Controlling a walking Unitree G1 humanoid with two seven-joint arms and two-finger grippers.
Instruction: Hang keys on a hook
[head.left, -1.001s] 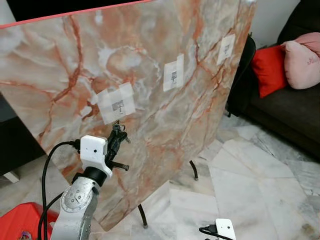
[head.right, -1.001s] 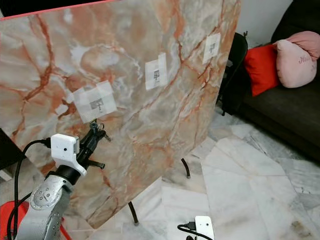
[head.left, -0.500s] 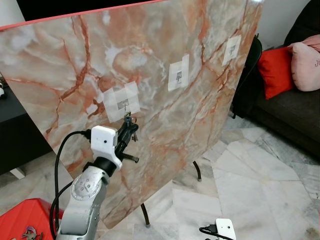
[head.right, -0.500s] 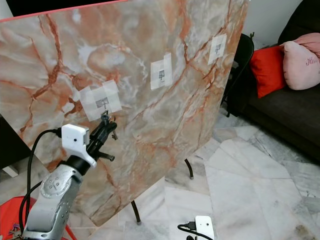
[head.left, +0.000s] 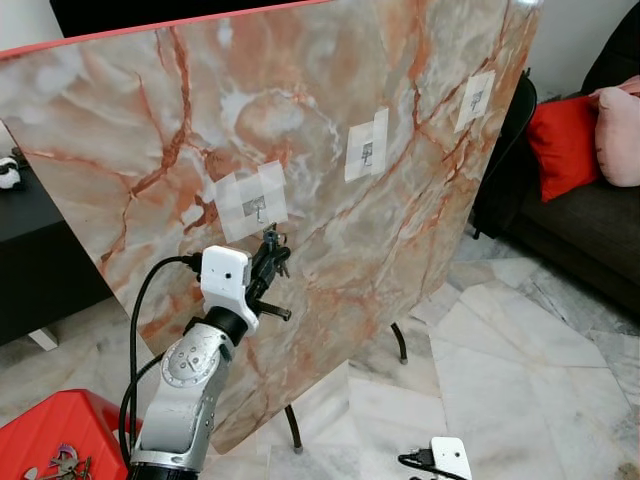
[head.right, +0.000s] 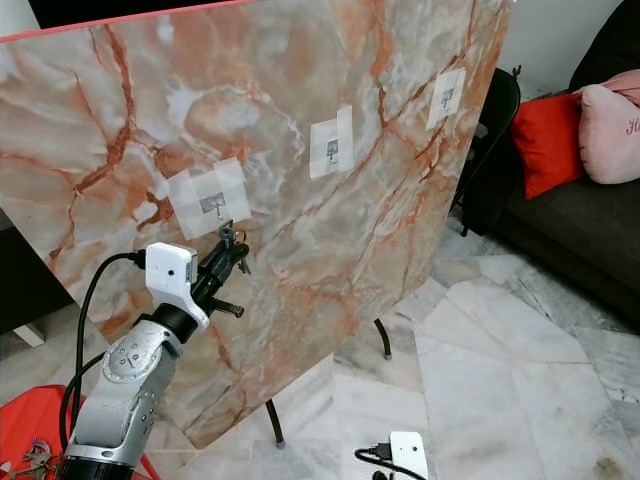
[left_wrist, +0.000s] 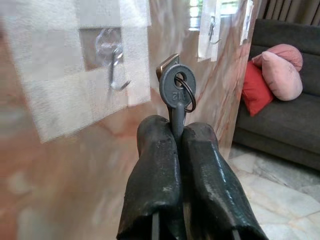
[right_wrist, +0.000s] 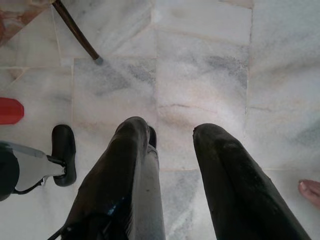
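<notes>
A marble-patterned board (head.left: 330, 120) leans upright with three taped-on hooks. My left gripper (head.left: 268, 250) is raised to the board, just below and right of the leftmost hook (head.left: 256, 212). It is shut on the keys (left_wrist: 176, 90), whose grey head and ring stick out past the fingertips (left_wrist: 160, 131). The clear hook (left_wrist: 111, 65) is close ahead and to one side of the key. Two more hooks (head.left: 367, 152) (head.left: 476, 98) sit further right. My right gripper (right_wrist: 170, 137) hangs low over the floor, open and holding nothing.
A red bin (head.left: 50, 440) stands on the floor at lower left. The board's black legs (head.left: 398, 342) rest on the marble floor. A dark sofa (head.left: 580, 215) with red (head.left: 562, 145) and pink (head.left: 618, 135) cushions is at right. A person's toes (right_wrist: 311, 190) are near my right gripper.
My left gripper has risen and moved in toward the leftmost hook with the keys. The head camera has shifted, so the board sits further right in view.
</notes>
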